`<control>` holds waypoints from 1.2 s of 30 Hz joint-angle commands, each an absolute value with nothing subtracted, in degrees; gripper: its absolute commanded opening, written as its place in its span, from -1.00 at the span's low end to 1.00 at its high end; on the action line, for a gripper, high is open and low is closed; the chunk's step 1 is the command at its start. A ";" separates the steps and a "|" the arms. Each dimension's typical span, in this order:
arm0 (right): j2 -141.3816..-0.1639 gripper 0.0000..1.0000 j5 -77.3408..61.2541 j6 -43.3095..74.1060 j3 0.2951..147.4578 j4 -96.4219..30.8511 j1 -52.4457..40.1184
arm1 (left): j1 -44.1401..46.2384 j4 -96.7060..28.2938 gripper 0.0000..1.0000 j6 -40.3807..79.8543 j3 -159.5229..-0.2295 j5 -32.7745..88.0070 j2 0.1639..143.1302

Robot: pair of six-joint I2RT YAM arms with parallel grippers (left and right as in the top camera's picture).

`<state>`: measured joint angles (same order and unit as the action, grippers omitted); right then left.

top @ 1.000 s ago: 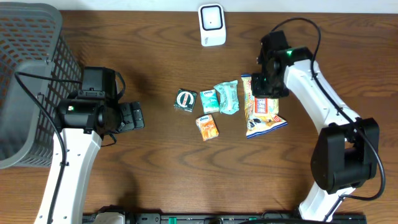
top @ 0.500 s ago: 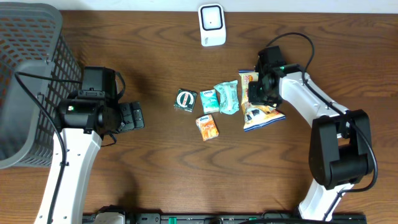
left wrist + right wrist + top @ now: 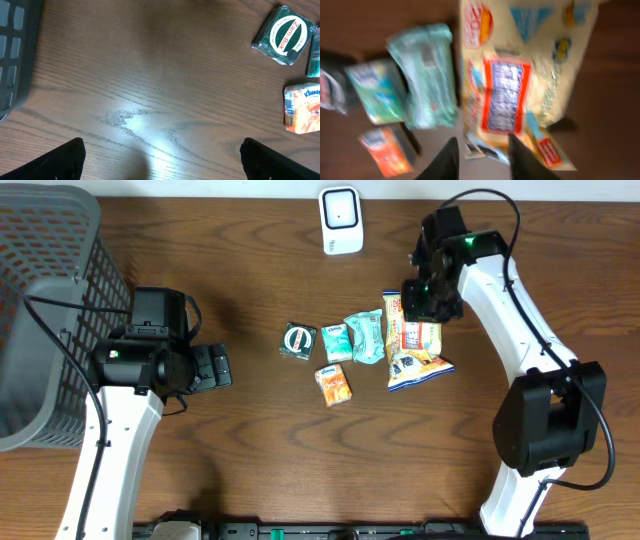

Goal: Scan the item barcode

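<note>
A yellow snack bag [image 3: 415, 350] with a blue and red label lies flat on the wooden table, right of the small packets. My right gripper [image 3: 427, 302] hovers over its far end. In the blurred right wrist view the fingers [image 3: 447, 160] stand a little apart above the bag [image 3: 520, 75], gripping nothing. The white scanner [image 3: 340, 220] stands at the table's back edge. My left gripper [image 3: 215, 367] rests wide open over bare wood [image 3: 162, 165], left of the items. A barcode shows on the orange packet.
A green round-logo packet [image 3: 298, 341], a teal tissue pack [image 3: 337, 342], a teal wipes pack [image 3: 366, 336] and an orange packet [image 3: 334, 384] lie in a cluster left of the bag. A grey mesh basket [image 3: 45, 310] fills the far left.
The right gripper dragged the snack bag slightly left, then drew back toward the bag's far end with its fingers parting. The left arm has not moved.
</note>
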<state>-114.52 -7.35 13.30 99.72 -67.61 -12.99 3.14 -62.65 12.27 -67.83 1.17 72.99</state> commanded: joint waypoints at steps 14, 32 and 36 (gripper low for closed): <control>-114.52 -0.11 -3.46 15.16 77.45 -52.90 -12.91 | 3.36 -62.74 0.95 13.21 -67.55 0.86 73.30; -114.37 0.21 -3.33 12.08 95.92 -79.37 -12.86 | 3.36 -62.74 0.95 13.21 -67.55 0.86 73.30; -114.39 0.04 -3.33 12.10 92.18 -78.72 -12.84 | 3.36 -62.74 0.96 13.21 -67.55 0.86 73.30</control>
<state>-114.37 -3.64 12.69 94.70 -79.37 -12.99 3.14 -62.63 12.27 -67.83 1.17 72.99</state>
